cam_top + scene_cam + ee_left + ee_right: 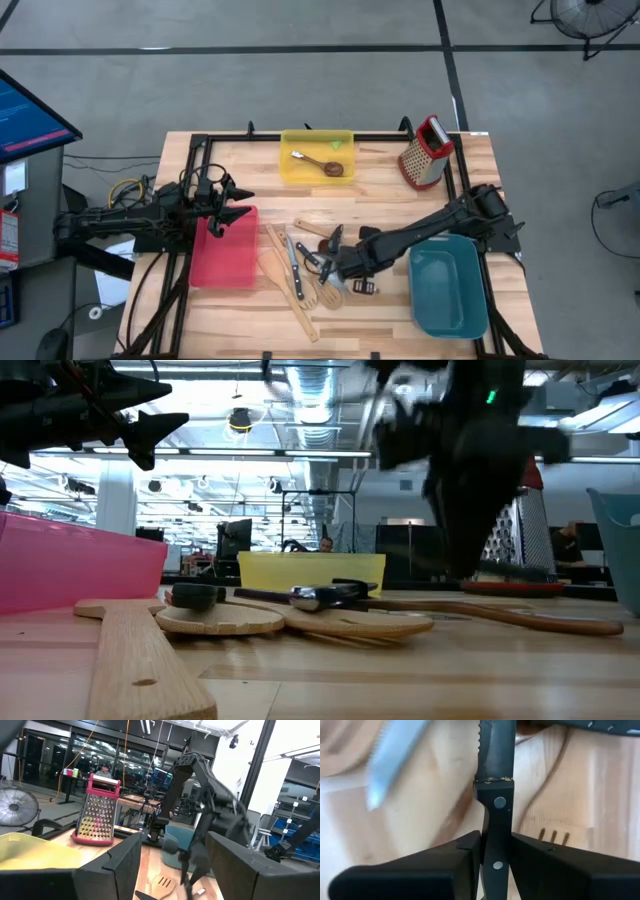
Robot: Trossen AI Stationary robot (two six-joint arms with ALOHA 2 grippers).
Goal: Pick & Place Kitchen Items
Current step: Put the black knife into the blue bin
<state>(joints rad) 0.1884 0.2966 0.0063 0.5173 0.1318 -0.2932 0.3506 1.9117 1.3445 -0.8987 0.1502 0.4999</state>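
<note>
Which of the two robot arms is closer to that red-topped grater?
The right. The right gripper is low over the utensil pile, clamped on a knife, diagonally nearer the grater; the left gripper hovers over the red bin, farther across.

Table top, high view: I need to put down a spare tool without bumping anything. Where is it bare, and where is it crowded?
Bare wood lies between the yellow bin and the utensil pile, and along the near edge below the red bin. It is crowded between the red bin and the teal bin, where the right end effector grips a knife.
</note>
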